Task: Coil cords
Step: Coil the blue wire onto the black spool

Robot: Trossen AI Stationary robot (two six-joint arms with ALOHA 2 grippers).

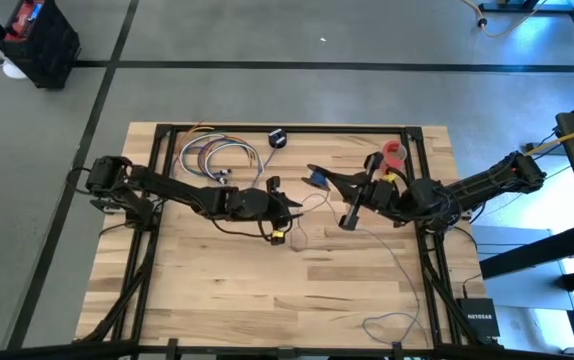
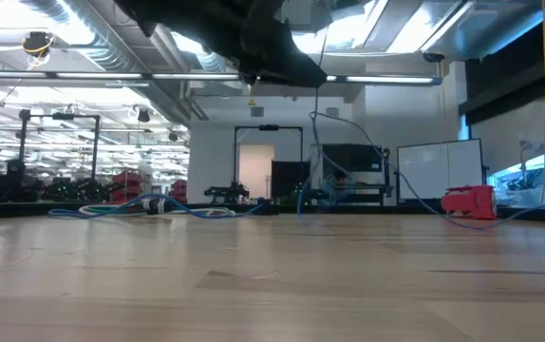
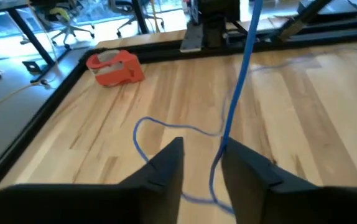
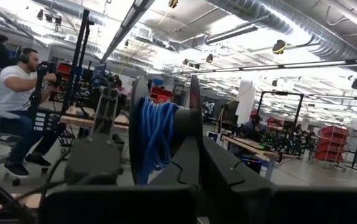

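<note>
The thin blue cord (image 3: 237, 81) comes straight down from the spool (image 4: 157, 134) and passes between the fingers of my left gripper (image 3: 200, 149). That gripper stands open above the table's middle (image 1: 289, 207). Beyond it the cord lies in slack loops on the wood (image 3: 166, 127) and trails toward the near right corner (image 1: 382, 322). My right gripper (image 4: 197, 155) is raised to the right of the left one and is shut on the spool (image 1: 317, 180), which has blue cord wound on it. My left gripper has the cord running down close along the inner side of one finger (image 3: 244, 165); I cannot tell whether it touches. My right gripper pinches one flange of the spool at its rim (image 4: 194, 127) between its two fingers. The spool stands up off the fingertips, clear of the table.
A red tape dispenser (image 1: 395, 155) stands at the far right by the black frame (image 1: 422, 150). A bundle of coloured cords (image 1: 217, 155) and a small black puck (image 1: 277, 138) lie at the far left. A dark box (image 1: 479, 315) sits off the near right corner.
</note>
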